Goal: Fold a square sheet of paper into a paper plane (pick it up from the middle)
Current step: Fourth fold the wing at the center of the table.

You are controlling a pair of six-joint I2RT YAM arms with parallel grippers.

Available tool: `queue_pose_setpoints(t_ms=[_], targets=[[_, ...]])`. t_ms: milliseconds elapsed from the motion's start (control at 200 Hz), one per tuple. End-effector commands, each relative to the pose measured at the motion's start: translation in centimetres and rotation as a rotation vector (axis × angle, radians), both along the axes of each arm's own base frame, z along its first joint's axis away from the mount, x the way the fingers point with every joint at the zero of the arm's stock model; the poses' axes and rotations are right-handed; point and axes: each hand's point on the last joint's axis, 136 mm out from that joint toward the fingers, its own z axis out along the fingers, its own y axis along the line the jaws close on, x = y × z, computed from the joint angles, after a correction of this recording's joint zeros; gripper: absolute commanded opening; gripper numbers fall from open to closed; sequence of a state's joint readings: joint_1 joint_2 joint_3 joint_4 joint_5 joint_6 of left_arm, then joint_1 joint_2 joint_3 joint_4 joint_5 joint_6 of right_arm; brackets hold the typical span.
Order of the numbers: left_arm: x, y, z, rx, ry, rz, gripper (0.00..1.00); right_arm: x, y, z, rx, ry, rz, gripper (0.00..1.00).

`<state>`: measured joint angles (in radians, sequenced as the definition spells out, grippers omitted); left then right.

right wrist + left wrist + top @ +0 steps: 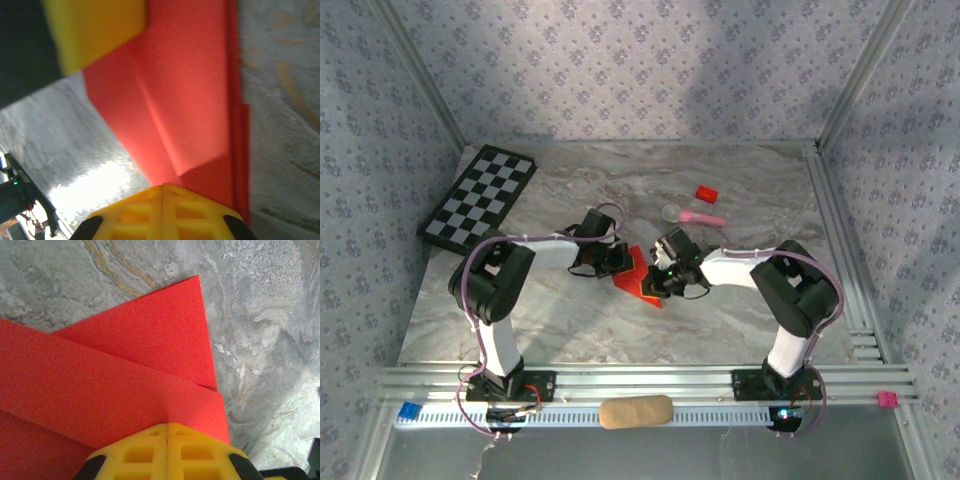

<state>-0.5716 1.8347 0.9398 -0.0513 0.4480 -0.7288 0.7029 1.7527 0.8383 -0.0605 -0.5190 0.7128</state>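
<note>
We see the left gripper [166, 426] and the right gripper [163, 186] each pressed together, tips down on the partly folded square sheet of paper [638, 270], which lies mid-table between them. If either tip drags sideways, we judge the thin paper could slide on the smooth marble table [750, 180] and skew its creases.

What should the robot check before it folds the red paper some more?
1. The left hand is shut: ok.
2. The right hand is shut: ok.
3. The red paper lies on the table between both hands: ok.
4. The paper has folded layers: ok.
5. A hand pinches the paper rather than just pressing on it: cannot tell.
6. The small red block and pink stick lie apart from the paper: ok.
</note>
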Motion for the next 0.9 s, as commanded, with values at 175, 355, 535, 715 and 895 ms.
queue_pose_setpoints(t_ms=[175, 355, 535, 715, 895], targets=[[-1.1, 3.5, -4.0, 0.175, 0.053, 0.052, 0.04, -4.8, -3.9, -3.1, -0.073, 0.093, 0.019, 0.00], [-1.2, 3.6, -4.1, 0.183, 0.055, 0.052, 0.04, -6.0, -5.0, -2.8, -0.059, 0.090, -0.002, 0.00], [-1.2, 3.5, -4.3, 0.179, 0.059, 0.053, 0.04, -6.1, -5.9, -1.6, -0.057, 0.070, -0.024, 0.00], [-1.3, 3.4, -4.2, 0.163, 0.059, 0.052, 0.04, -4.3, -5.5, 1.7, 0.026, -0.002, -0.051, 0.00], [-1.3, 3.4, -4.3, 0.163, 0.058, 0.049, 0.04, -1.4, -3.0, 4.3, 0.092, -0.060, -0.030, 0.00]])
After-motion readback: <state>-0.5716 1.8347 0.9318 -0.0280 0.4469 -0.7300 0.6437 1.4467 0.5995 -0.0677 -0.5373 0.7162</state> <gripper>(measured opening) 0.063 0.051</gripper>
